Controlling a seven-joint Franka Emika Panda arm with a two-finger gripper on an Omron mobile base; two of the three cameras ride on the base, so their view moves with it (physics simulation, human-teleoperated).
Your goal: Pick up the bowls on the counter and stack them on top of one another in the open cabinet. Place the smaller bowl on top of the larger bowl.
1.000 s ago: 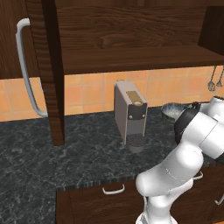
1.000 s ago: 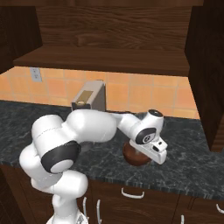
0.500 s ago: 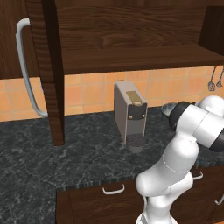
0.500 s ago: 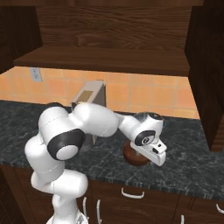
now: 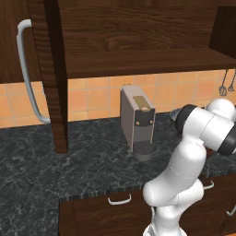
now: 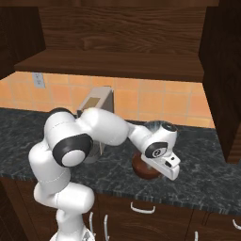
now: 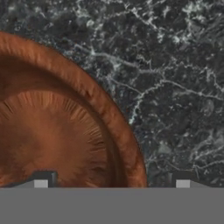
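Observation:
A round bowl (image 6: pixel 142 169) with a reddish-brown inside (image 7: pixel 48 131) sits on the dark marbled counter (image 6: pixel 207 174), right of the coffee machine. My gripper (image 7: pixel 112 183) hangs open just above its rim. One fingertip (image 7: pixel 41 181) is over the bowl's inside and the other over bare counter (image 7: pixel 175 87). In the right base view my white hand (image 6: pixel 162 161) covers the bowl's right side. The open cabinet's shelf (image 5: pixel 138 60) runs above the counter, its door handle (image 5: pixel 26 78) at the left. A second bowl is partly hidden behind my arm.
A grey coffee machine (image 5: pixel 137 120) stands against the tiled wall, left of the bowl. Whisks (image 5: pixel 226 85) hang at the far right. A dark cabinet wall (image 6: pixel 223 70) drops down right of the bowl. Brown drawers (image 5: pixel 119 200) sit under the counter's front edge.
My hand has sunk slightly toward the bowl, and the elbow has swung a little left in the left base view. The bowl has stayed in place.

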